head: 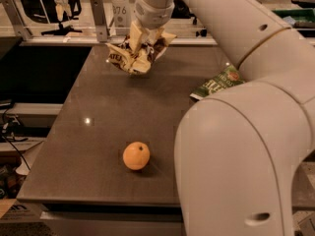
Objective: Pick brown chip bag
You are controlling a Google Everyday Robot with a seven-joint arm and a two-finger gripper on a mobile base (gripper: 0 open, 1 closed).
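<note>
Over far end of dark grey surface [98, 132]: crinkly brown-and-cream chip bag [132, 58], clenched in tool [147, 37]; round orange fruit [136, 155] nearer front.

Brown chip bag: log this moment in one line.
gripper: over far end of table, jaws shut on brown chip bag | bag: held off table | orange, green chip bag: on table

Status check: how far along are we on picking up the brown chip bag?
Done: the gripper is shut on the brown chip bag, which is crumpled in its grip. In hand: the bag hangs above the table near its far edge, with its shadow beneath it. Left: little, perhaps only raising it further. The orange and green chip bag lie on the table.
</note>
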